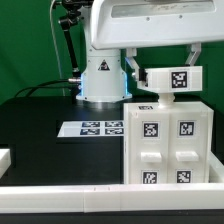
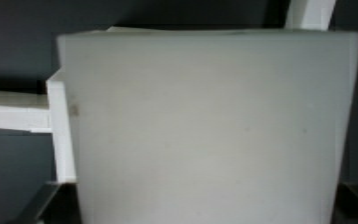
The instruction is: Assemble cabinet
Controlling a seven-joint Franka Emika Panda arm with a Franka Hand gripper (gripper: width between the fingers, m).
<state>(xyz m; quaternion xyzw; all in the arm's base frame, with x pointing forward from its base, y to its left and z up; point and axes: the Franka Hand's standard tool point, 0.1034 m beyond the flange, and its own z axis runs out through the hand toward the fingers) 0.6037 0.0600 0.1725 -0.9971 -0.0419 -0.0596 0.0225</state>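
Note:
The cabinet [image 1: 165, 140], a large white box with tagged front panels, stands at the exterior view's right. My gripper [image 1: 163, 62] is directly above it, shut on a smaller white tagged piece [image 1: 170, 79]. The piece sits at the cabinet's top edge; I cannot tell whether the two touch. In the wrist view the held piece [image 2: 202, 110] fills most of the picture. Dark fingers [image 2: 43, 205] show at both of its sides. Behind the piece another white part [image 2: 12, 110] juts out on the dark table.
The marker board [image 1: 97, 128] lies flat on the black table in front of the robot base [image 1: 100, 80]. A long white rail [image 1: 90, 194] runs along the front edge. A white part [image 1: 5, 158] sits at the far left.

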